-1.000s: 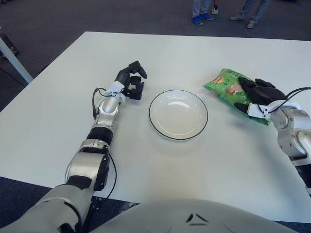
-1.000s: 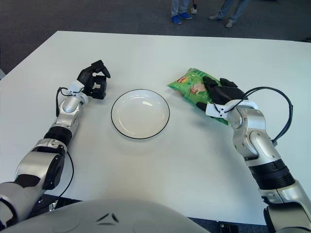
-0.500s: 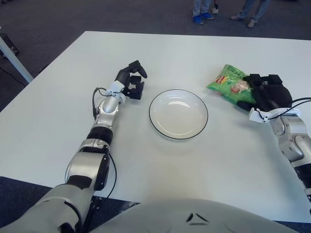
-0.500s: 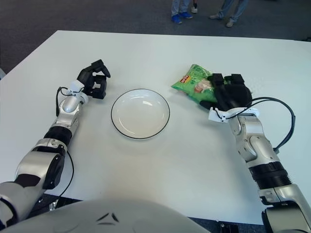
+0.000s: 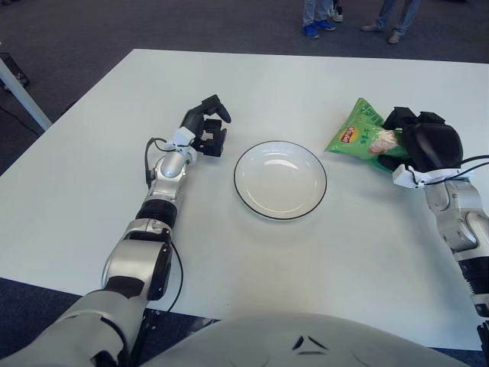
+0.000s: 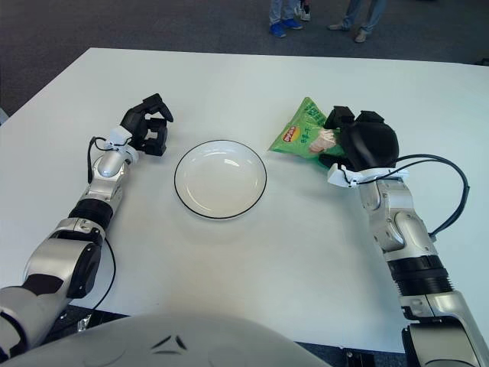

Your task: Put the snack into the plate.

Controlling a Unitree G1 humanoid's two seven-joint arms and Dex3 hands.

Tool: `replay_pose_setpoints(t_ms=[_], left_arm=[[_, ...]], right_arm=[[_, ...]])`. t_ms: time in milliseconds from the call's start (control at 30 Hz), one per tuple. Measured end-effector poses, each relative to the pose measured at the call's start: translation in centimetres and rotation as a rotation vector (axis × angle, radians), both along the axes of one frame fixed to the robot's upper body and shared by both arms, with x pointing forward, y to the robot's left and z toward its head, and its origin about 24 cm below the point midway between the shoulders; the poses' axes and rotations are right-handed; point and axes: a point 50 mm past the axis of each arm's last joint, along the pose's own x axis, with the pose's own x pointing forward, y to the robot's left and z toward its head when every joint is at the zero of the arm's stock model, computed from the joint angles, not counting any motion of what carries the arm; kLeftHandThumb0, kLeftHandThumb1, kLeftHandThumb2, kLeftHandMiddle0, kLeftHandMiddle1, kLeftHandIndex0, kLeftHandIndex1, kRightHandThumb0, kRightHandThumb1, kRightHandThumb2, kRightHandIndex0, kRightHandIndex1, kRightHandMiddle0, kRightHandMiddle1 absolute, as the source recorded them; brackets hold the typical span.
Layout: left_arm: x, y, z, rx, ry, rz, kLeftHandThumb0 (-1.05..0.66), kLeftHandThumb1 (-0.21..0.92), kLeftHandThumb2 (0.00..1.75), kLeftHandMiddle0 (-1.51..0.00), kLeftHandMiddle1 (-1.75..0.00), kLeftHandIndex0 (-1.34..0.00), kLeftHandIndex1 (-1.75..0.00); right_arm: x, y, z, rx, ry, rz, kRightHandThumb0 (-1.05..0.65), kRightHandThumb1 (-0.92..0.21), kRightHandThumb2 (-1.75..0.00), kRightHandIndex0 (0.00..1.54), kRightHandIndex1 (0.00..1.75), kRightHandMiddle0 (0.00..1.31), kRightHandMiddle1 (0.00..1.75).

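Since a moment ago the right hand [image 5: 422,141] has raised the snack bag [image 5: 361,134] from lying flat to standing tilted on its edge, its top corner now pointing up and away. That hand is closed around the bag's right end, black fingers [image 6: 341,119] wrapped over the green foil, with the wrist and silver forearm trailing back toward the near right edge of the bench [image 5: 92,153]. Whether the bag's lower edge touches the bench or hangs just above it cannot be told. To the left of this hand, near but apart from the bag, sits the plate [image 5: 280,180], white with a dark rim and nothing in it. Further left beyond the plate, the left hand [image 5: 208,127] shows just beside the plate's far-left side, fingers curled inward and holding nothing; it sits as it did before, its arm stretching back along the bench toward the robot's body. Past the far edge of the bench, dark carpet [image 5: 153,27] is visible, with the feet of people [image 5: 317,27] standing there.
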Motion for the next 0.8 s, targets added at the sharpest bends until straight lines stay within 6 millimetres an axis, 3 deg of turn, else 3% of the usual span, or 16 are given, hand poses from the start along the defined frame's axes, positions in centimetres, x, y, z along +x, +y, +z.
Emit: replay_pose_setpoints(t_ms=[467, 800], left_arm=[[0.0, 0.0, 0.0, 0.003, 0.001, 0.000, -0.46, 0.38, 1.24, -1.27, -1.75, -0.56, -1.75], [0.0, 0.0, 0.0, -0.001, 0.003, -0.001, -0.46, 0.39, 1.23, -1.27, -1.75, -0.56, -1.75]], right_arm=[[0.1, -0.1, 1.3, 0.093, 0.042, -0.048, 0.00, -0.06, -1.61, 0.78, 1.75, 0.60, 1.73], [0.4, 0.5, 3.4, 0.101, 0.000, -0.040, 0.00, -0.02, -1.66, 0.81, 1.75, 0.63, 1.73]])
